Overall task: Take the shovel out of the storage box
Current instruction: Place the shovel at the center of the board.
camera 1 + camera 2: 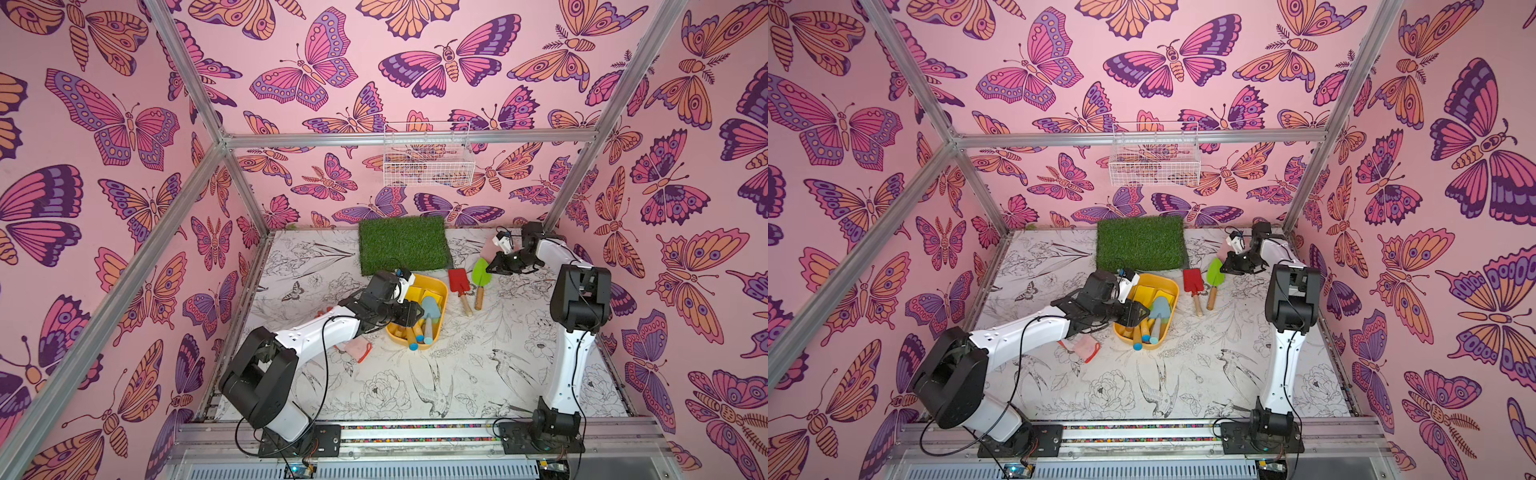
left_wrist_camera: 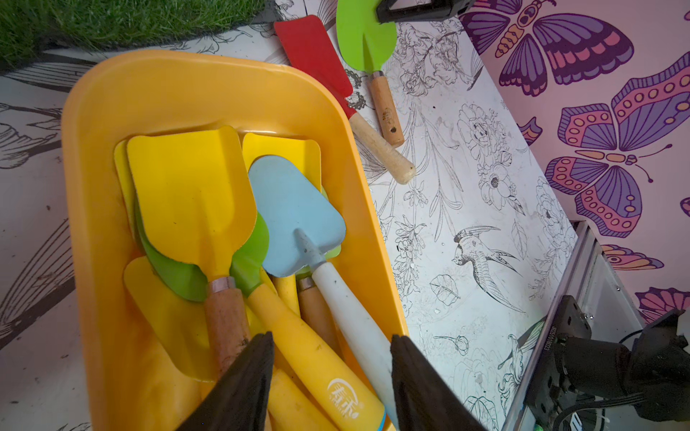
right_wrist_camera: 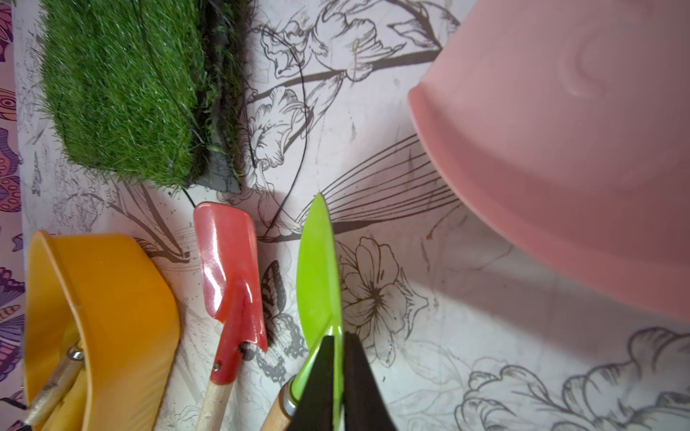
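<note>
Our left fingers (image 2: 242,384) stand open at the wrist frame's lower edge, straddling handle ends in the yellow storage box (image 2: 157,89). The blue shovel (image 2: 298,216) lies topmost there, its long axis running from between them up toward frame centre. Our right fingers (image 3: 321,384) flank the green shovel (image 3: 317,268) out on the table (image 3: 410,261); pinching or clear, we cannot tell. Left is nearer.

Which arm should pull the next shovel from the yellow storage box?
Left. The left gripper hangs open over the storage box, astride the shovel handles; the right gripper is off at the green shovel on the table.
</note>
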